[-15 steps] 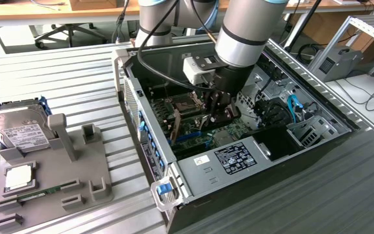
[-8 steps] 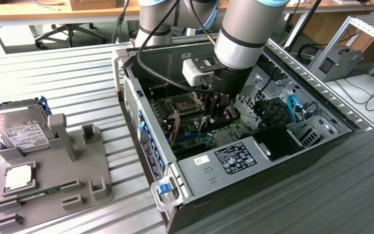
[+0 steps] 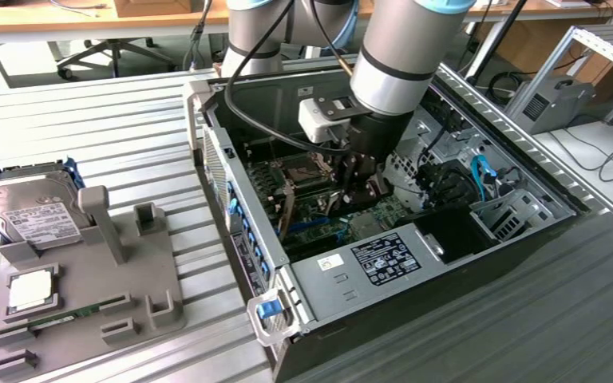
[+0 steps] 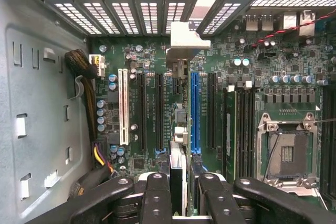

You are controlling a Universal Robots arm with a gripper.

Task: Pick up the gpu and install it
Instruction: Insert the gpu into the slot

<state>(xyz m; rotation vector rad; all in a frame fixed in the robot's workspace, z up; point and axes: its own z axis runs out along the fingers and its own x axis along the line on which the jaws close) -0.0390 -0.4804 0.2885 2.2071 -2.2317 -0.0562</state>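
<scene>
Slatted metal bench tops [image 3: 104, 128] carry an open computer case [image 3: 381, 263] lying on its side, with wooden desks and office chairs behind. Just beside the case, towards the exterior view's left, sits a grey parts holder [image 3: 83, 295] with a silver hard drive [image 3: 29, 211] at its far end and a narrow green memory stick [image 3: 57, 321] in a slot near its front.

Inside the case, the arm [image 3: 397, 56] comes down steeply from above, its wrist nearly vertical over the motherboard [image 3: 365, 211], a white camera block [image 3: 322, 120] fixed to its side and a black cable looping off it.

The gripper [image 4: 178, 187] points straight down at the motherboard. Its black fingers [image 4: 157, 198] stand partly closed, clamped on the gpu [image 4: 178, 129], which is held edge-on between them. Seen from the wrist, the card is a thin strip running away from the fingers toward the case's rear slot covers [image 4: 142, 3], so its long axis lies parallel to the expansion slots. Its silver end bracket [image 4: 186, 38] points at the rear wall of the case, meeting the row of slot covers. The card stands on edge between the black slot [image 4: 159, 111] and the blue slot [image 4: 195, 111], over the motherboard; whether its lower edge is seated in a slot cannot be told. The empty CPU socket [image 4: 286, 153] lies well apart, beyond the memory slots.
</scene>
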